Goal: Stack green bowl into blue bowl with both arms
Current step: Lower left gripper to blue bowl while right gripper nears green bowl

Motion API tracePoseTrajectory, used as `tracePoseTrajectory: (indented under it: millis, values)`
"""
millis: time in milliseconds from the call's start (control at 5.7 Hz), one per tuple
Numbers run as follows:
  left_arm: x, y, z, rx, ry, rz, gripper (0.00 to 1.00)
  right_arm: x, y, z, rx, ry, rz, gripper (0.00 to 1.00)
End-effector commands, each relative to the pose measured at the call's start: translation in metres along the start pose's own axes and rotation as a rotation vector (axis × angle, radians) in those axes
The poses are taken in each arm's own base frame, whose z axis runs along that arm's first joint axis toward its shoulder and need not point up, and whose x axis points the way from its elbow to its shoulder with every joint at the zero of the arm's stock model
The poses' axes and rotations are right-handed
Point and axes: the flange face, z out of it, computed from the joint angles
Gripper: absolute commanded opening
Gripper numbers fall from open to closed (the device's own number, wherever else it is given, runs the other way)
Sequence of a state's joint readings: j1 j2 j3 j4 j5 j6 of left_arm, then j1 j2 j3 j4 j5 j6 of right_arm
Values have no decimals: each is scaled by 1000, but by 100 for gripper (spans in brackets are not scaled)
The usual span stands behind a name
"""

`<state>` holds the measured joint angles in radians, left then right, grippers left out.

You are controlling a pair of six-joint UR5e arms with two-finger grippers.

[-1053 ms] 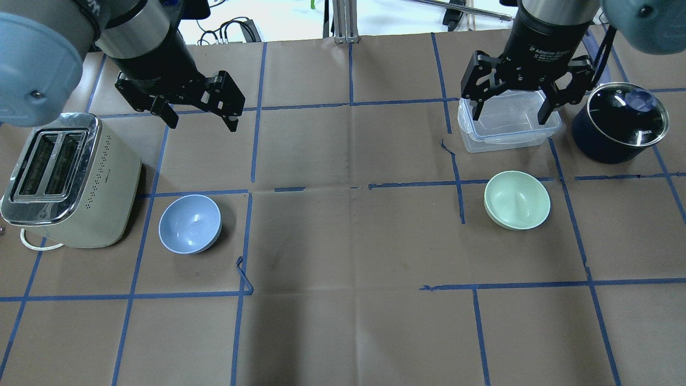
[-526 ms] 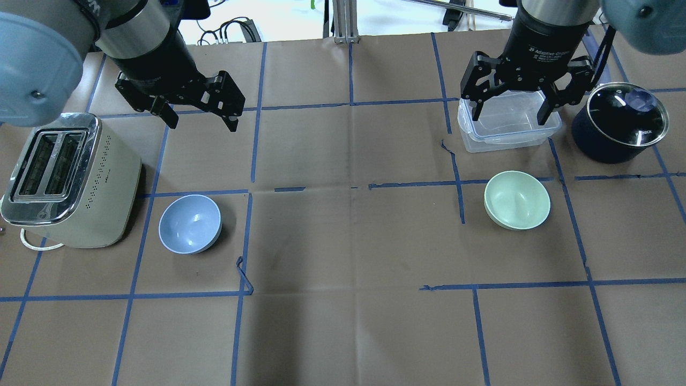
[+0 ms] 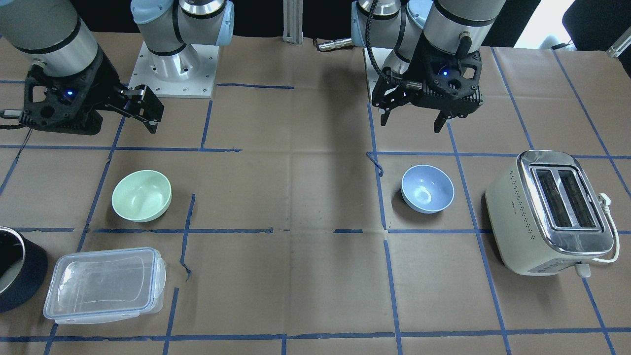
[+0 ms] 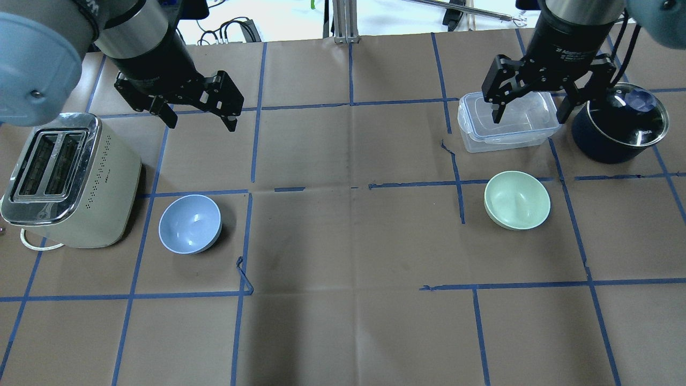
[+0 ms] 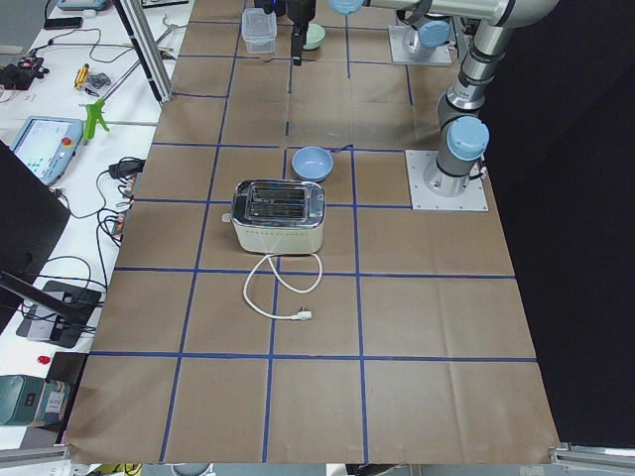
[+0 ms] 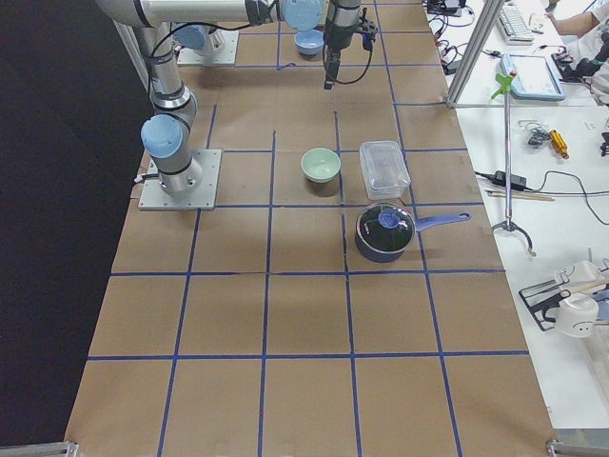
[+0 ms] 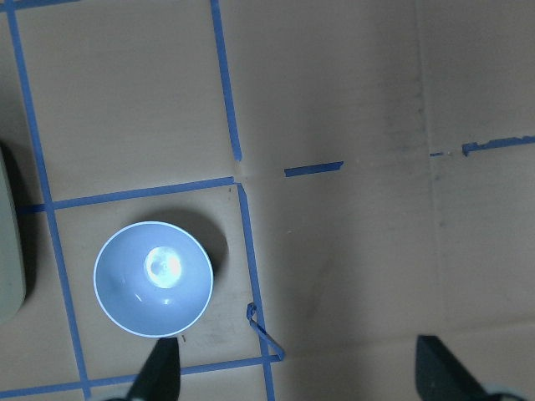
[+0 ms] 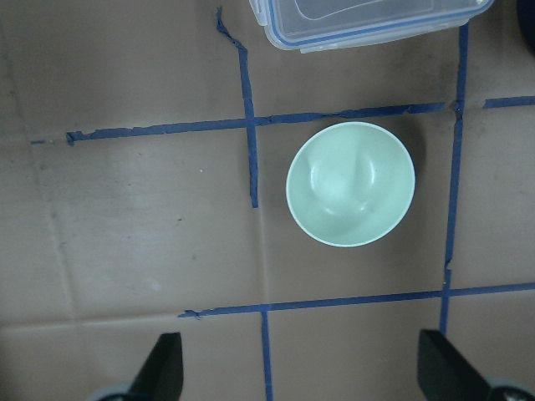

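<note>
1 green bowl point(image 4: 517, 200) | 1 blue bowl point(image 4: 189, 223) | left claw point(image 4: 202, 124), right claw point(image 4: 529, 118): spread

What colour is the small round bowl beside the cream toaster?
Plain pale periwinkle blue bowl; shows best in the left wrist view.

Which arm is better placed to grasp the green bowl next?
Right. The right gripper hangs open on the green bowl's side; the left gripper is across the table, near the blue bowl.

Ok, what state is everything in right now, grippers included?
Pale mint-green plastic bowl: upright, empty, untouched.
Pale periwinkle-blue plastic bowl: upright, empty, untouched.
Left gripper: open, empty.
Right gripper: open, empty.
Clear plastic container: lid on.
Dark blue pot: glass lid on.
Cream toaster: unplugged, slots empty.
</note>
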<state>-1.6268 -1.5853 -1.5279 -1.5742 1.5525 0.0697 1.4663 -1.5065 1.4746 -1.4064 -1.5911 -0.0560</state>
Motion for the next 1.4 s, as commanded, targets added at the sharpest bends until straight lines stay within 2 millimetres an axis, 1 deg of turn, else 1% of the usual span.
tracePoseTrajectory:
  millis: [0, 175, 351, 526, 702, 877, 1053, 1228]
  values:
    - [-16, 3, 50, -95, 10, -35, 98, 97, 16, 28, -38, -40, -49, 99]
    - [-54, 15, 100, -153, 21, -99, 98, 129, 27, 50, -8, -38, -51, 98]
    - [-66, 23, 155, -159, 20, -121, 98, 141, 25, 71, 30, -28, -48, 100]
    - [-69, 32, 202, -130, 18, -110, 98, 141, 25, 89, 22, -32, -40, 100]
    - [-70, 34, 256, -121, 17, -97, 96, 138, 27, 108, -11, -48, -32, 100]
    - [-68, 36, 287, -114, 14, -89, 96, 135, 19, 137, -40, -62, 28, 100]
    - [-69, 36, 290, -122, 9, -66, 68, 136, -8, 171, -7, -46, 34, 100]
    - [-72, 37, 293, -134, -13, -43, 32, 134, -19, 211, -21, -47, 28, 100]
